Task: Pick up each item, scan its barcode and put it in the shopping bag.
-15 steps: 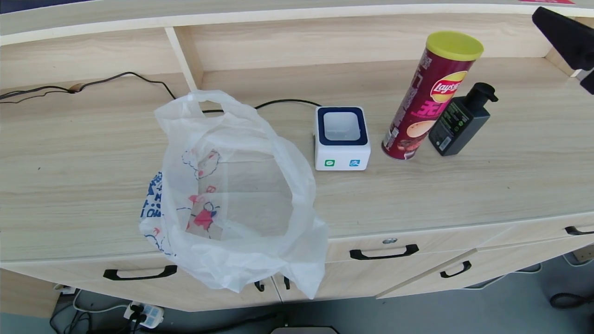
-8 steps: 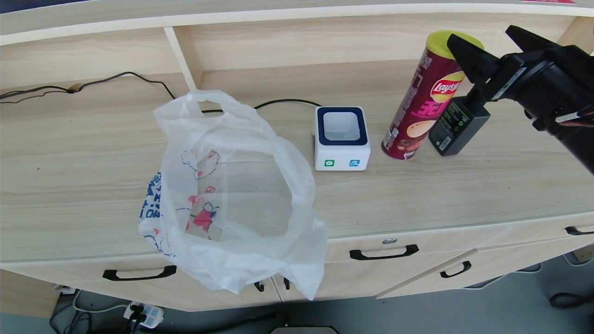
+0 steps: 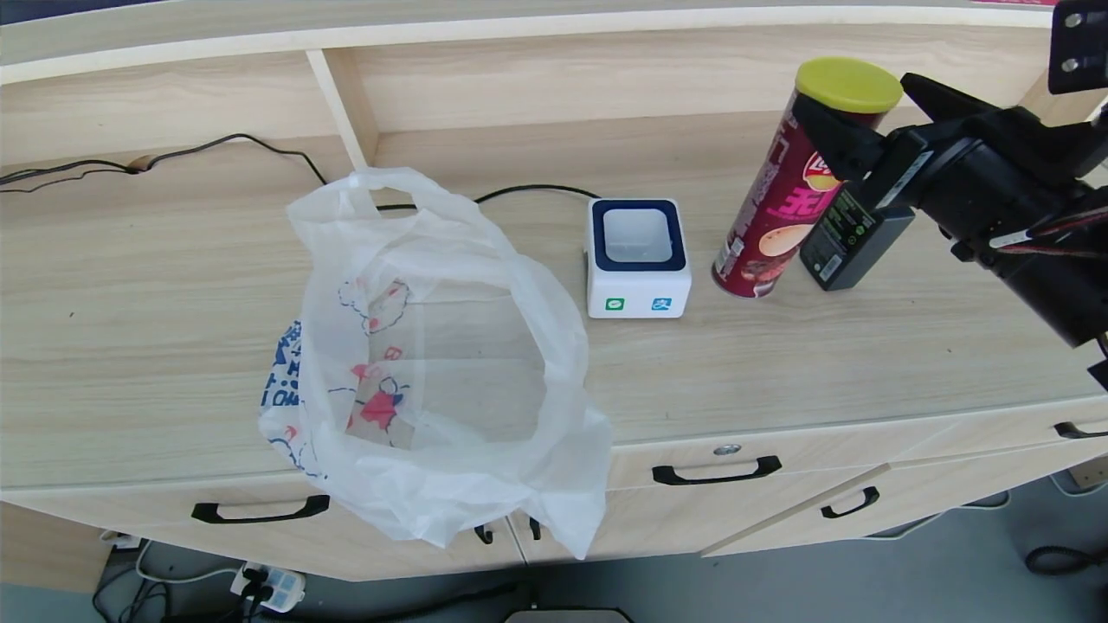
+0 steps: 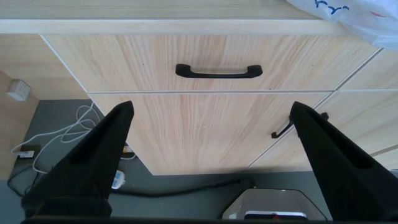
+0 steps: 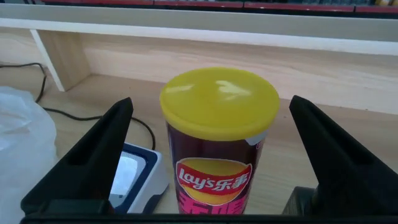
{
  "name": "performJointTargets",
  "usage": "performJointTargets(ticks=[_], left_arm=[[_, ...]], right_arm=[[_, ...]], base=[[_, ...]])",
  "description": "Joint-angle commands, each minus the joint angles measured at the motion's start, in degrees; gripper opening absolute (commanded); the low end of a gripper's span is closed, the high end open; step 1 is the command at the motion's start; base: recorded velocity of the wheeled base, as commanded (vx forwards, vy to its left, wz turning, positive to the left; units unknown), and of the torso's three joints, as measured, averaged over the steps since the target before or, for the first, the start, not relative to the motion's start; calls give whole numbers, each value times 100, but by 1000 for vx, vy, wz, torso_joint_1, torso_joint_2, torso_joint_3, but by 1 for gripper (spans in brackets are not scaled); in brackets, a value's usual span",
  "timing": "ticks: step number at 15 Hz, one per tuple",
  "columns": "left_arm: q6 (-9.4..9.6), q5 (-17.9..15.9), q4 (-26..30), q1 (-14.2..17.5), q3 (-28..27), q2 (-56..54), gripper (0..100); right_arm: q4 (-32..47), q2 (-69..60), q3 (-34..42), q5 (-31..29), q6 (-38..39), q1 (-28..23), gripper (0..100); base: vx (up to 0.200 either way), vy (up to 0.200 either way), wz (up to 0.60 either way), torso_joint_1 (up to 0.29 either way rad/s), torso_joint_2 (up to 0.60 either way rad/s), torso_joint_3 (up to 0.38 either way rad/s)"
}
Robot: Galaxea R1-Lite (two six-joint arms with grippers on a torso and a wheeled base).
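Head down over counter point(image 3: 866, 346); right wrist near same can point(image 5: 219, 106); left toward drawers point(image 4: 211, 124).

1. Here's the right gripper point(image 3: 853, 91): matte black all over, with two long fingers point(image 3: 833, 138) that taper to blunt tips.
2. Behind them is a blocky black housing, and a narrow white label strip point(image 3: 905, 178) runs slantwise across it.
3. Further up the right arm point(image 3: 1052, 285), thin red and black cables point(image 3: 1069, 225) trail along the dark casing.
4. Top corner: a black bracket point(image 3: 1082, 48) with two small silver screws point(image 3: 1073, 19).
5. The left gripper point(image 4: 211, 106) is the same build, with plain black wedge-shaped fingers point(image 4: 93, 168), broad at the base and unmarked.
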Motion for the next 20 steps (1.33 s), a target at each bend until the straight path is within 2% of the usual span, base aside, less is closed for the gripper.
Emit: performJointTargets(ticks=[1,10,12,14,20], left_arm=[[1,1,-3,-1,0,9,100],[-8,1,-3,-1,0,9,100],[-16,1,-21,-1,0,9,100],[-16,1,-30,-1,0,9,100],[-16,1,-30,-1,0,9,100]], right_arm=[[-39,74,14,-27,-39,155,100],[-320,496,85,-185,22,225,100],[-681,751,111,-387,101,217,100],[-716,822,129,-607,119,217,100],[-830,892,498,-642,163,146,100]], base=[[0,0,0,0,0,0],[0,0,0,0,0,0],[0,0,0,0,0,0],[0,0,0,0,0,0],[0,0,0,0,0,0]])
